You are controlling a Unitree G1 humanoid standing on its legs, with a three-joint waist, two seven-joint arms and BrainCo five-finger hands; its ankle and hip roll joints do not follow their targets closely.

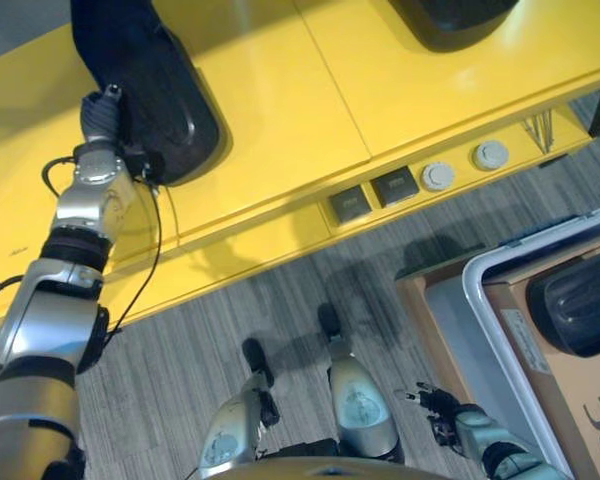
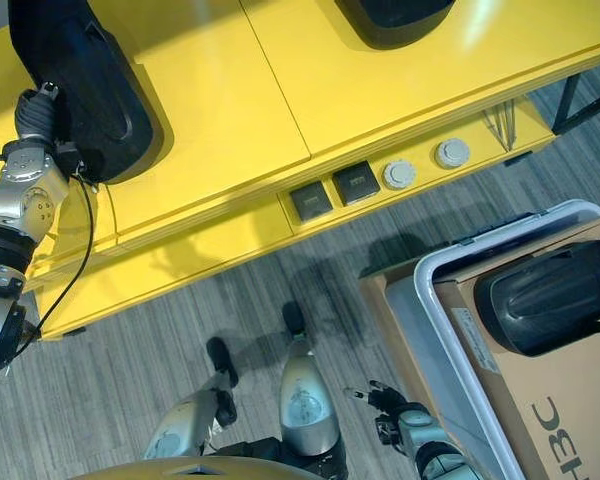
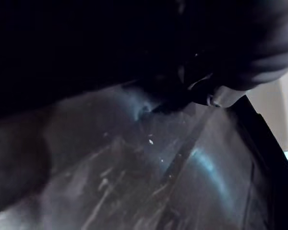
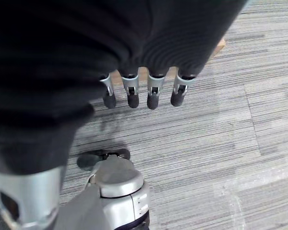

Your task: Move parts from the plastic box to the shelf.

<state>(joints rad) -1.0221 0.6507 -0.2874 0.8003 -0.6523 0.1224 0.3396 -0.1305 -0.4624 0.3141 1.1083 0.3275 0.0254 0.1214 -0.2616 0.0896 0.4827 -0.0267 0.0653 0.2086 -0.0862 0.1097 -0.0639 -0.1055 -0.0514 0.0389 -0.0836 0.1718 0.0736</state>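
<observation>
Left hand (image 1: 102, 112) against black part (image 1: 150, 80) tilted up on yellow shelf (image 1: 270, 120), fingers hidden, grasp unreadable; right hand (image 4: 144, 91) relaxed, empty, beside plastic box (image 2: 450, 330). Could drag part off shelf edge if withdrawn while caught on it
</observation>
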